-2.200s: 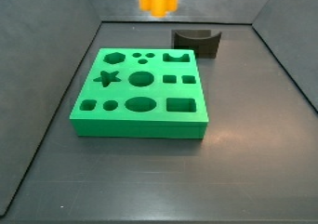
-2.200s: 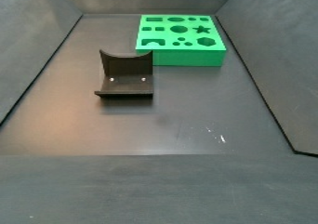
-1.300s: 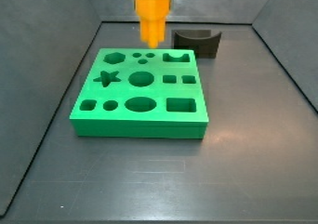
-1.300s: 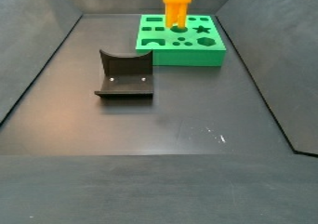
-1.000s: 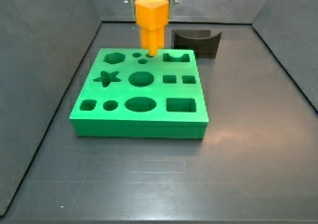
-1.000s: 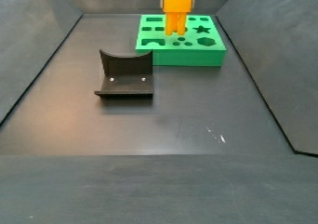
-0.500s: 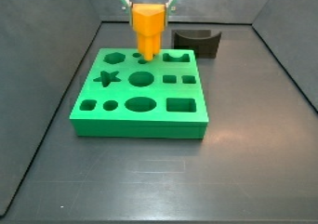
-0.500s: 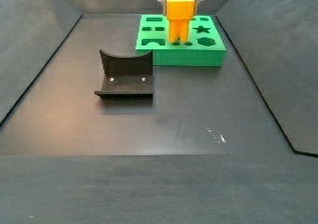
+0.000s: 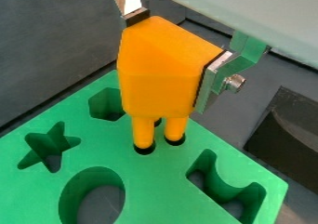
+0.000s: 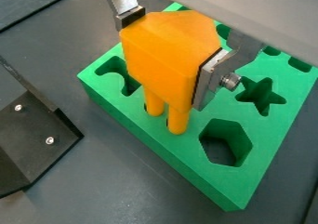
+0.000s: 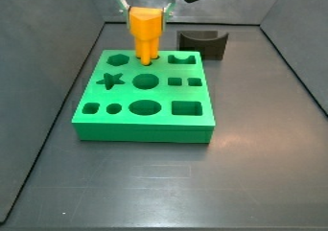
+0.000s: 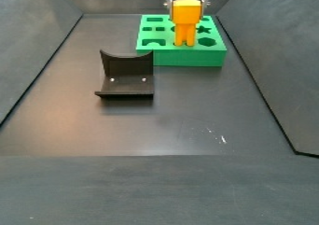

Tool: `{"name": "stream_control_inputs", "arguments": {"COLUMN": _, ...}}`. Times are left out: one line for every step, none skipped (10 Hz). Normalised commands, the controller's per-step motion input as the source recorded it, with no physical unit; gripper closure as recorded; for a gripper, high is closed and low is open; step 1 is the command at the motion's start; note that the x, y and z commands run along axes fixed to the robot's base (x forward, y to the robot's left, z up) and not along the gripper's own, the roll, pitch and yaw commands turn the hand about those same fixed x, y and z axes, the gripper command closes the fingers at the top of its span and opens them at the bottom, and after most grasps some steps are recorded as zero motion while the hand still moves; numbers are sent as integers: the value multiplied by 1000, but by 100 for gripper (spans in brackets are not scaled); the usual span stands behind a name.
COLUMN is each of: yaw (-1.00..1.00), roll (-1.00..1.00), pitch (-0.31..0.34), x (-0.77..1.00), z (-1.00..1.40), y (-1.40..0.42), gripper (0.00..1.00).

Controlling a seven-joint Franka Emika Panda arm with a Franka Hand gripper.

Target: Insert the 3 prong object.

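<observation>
My gripper (image 11: 146,12) is shut on the 3 prong object (image 11: 145,34), a bright orange upright piece with round legs pointing down. It shows in both wrist views (image 9: 159,72) (image 10: 170,60) and in a side view (image 12: 187,17). My silver fingers (image 9: 226,68) clamp its two sides. It hangs over the back middle of the green board (image 11: 141,120), and its leg tips reach the small round holes (image 9: 145,148) there. How deep they sit I cannot tell.
The green board (image 12: 185,57) has star, round, oval, square and hexagon cut-outs. The dark fixture with a curved notch (image 12: 125,77) stands on the dark floor beside it, also in a side view (image 11: 204,43). Sloped bin walls (image 11: 45,110) surround the floor.
My gripper has come down with the orange piece from above the bin's back edge. The piece's legs now reach the board's back row of holes.
</observation>
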Motion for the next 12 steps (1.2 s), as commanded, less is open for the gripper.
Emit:
{"name": "stream_control_inputs", "arguments": {"yaw": -9, "roll": -147, "pitch": -56, "x": 0, "z": -260, "y": 0, "gripper": 100}}
{"name": "stream_control_inputs", "arguments": {"yaw": -34, "roll": -97, "pitch": -20, "x": 240, "z": -337, "y": 0, "gripper": 100}}
{"name": "stream_control_inputs", "arguments": {"yaw": -200, "roll": -143, "pitch": -54, "x": 143, "z": -303, "y": -89, "gripper": 100}}
{"name": "stream_control_inputs", "arguments": {"yaw": -263, "roll": -181, "pitch": -94, "x": 29, "z": -286, "y": -57, "gripper": 100}}
{"name": "stream_control_inputs", "arguments": {"yaw": 0, "roll": -81, "pitch": -89, "x": 0, "z": -371, "y": 0, "gripper": 100}}
{"name": "stream_control_inputs", "arguments": {"yaw": 91, "roll": -77, "pitch": -100, "x": 0, "z": -411, "y": 0, "gripper": 100}}
{"name": "stream_control_inputs", "arguments": {"yaw": 109, "roll": -67, "pitch": -130, "x": 0, "z": -429, "y": 0, "gripper": 100}}
{"name": "stream_control_inputs", "arguments": {"yaw": 120, "roll": -36, "pitch": -126, "x": 0, "z": -403, "y": -17, "gripper": 100}}
{"name": "stream_control_inputs", "arguments": {"yaw": 169, "roll": 67, "pitch": -140, "x": -26, "z": -460, "y": -200, "gripper": 100}}
{"name": "stream_control_inputs", "arguments": {"yaw": 206, "roll": 149, "pitch": -136, "x": -54, "z": -474, "y": -263, "gripper": 100}}
{"name": "stream_control_inputs", "arguments": {"yaw": 29, "roll": 0, "pitch": -116, "x": -43, "z": -217, "y": -111, "gripper": 100}}
{"name": "stream_control_inputs", "arguments": {"yaw": 0, "roll": -1, "pitch": -70, "x": 0, "z": -6, "y": 0, "gripper": 100}}
